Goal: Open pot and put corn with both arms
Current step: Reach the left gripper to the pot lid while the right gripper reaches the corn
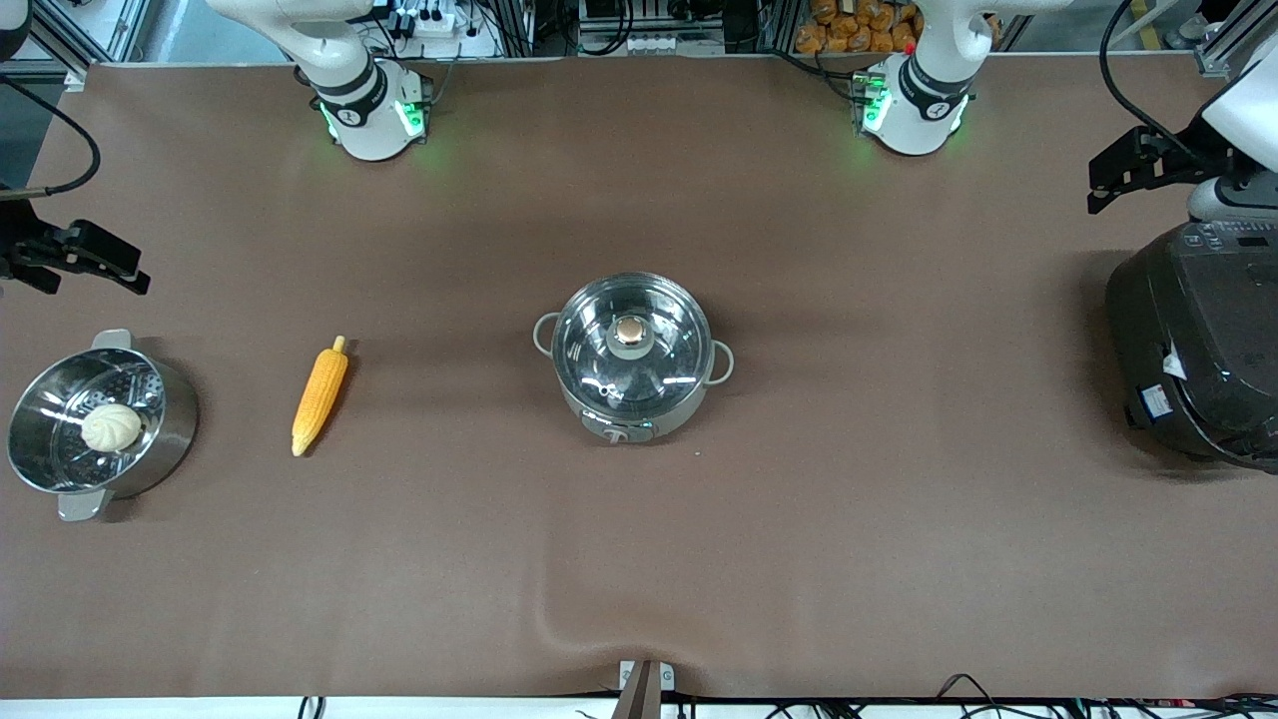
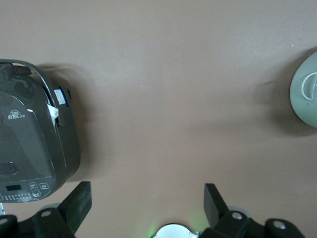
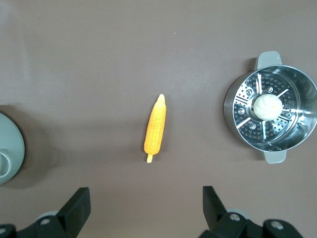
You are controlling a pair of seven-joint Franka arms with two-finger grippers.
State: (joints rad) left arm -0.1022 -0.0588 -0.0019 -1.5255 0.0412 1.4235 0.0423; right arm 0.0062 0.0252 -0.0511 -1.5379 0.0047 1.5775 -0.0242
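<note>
On the brown worktop (image 1: 799, 519) the pot (image 1: 632, 358) sits in the middle with its glass lid (image 1: 631, 345) on, and the corn (image 1: 320, 395) lies flat between it and the steamer pot (image 1: 98, 423), toward the right arm's end. Both arms wait high at their own ends — the left gripper (image 2: 146, 203) over the black cooker (image 1: 1198, 350), the right gripper (image 3: 144, 206) near the corn, each spread wide and empty. The lid should come off first, I judge: drop the left gripper straight onto the tan knob (image 1: 630, 331), pinch it centred and lift straight up so the pot stays put — then take the corn across its middle.
</note>
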